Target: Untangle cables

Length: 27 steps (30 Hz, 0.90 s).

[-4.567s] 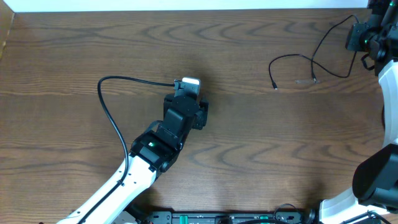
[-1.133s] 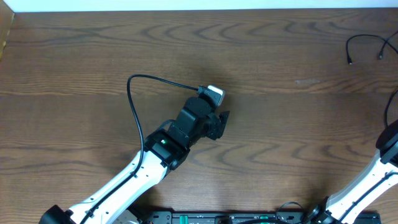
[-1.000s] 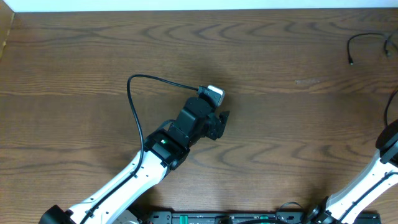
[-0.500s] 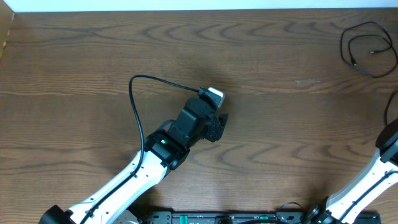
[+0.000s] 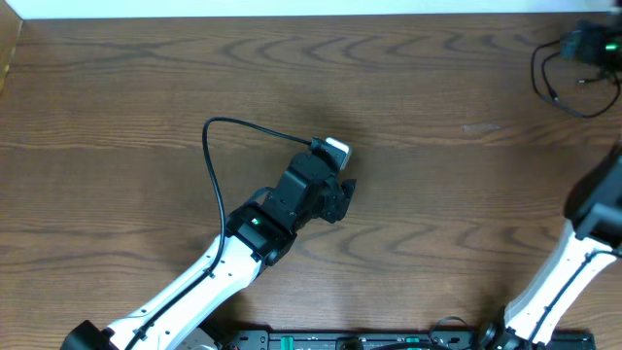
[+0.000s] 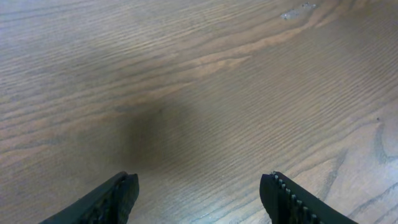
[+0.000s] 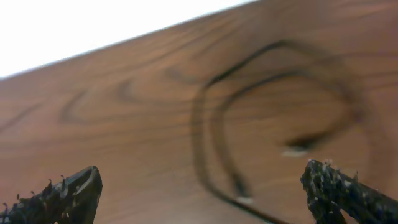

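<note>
The black cable [image 7: 196, 134] lies looped on the wooden table [image 5: 437, 214] directly under my right gripper [image 7: 200, 169], whose fingers are spread wide and hold nothing. My left gripper [image 6: 199, 179], well apart from the cable, is also spread and empty over bare wood.

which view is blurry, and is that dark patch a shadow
Right wrist view: motion-blurred, the black cable smeared into soft lines. Left wrist view: sharp grain; the dark patch on the table looks like a soft-edged shadow ahead of the left gripper. Overhead: evenly lit, mostly crisp.
</note>
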Each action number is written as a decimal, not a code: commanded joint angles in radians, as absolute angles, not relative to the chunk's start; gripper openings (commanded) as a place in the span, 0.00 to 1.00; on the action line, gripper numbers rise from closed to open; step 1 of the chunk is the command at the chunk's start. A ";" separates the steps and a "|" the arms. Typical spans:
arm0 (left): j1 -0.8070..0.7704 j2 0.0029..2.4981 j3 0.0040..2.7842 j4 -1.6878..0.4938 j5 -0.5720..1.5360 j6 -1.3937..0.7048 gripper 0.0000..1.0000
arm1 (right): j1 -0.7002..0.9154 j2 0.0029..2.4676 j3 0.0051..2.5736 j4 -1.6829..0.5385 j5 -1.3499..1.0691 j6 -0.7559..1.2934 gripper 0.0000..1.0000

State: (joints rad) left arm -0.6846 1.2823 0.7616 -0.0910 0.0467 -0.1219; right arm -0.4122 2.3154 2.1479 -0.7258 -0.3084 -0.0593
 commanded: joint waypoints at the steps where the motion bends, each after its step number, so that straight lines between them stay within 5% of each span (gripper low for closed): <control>1: -0.687 1.287 0.765 -0.102 0.045 -0.100 0.68 | -0.348 2.363 2.164 -0.741 -0.436 -0.119 0.99; 27: -0.687 1.287 0.765 -0.139 0.041 -0.078 0.68 | -0.302 2.511 2.163 -0.746 -0.384 -0.083 0.99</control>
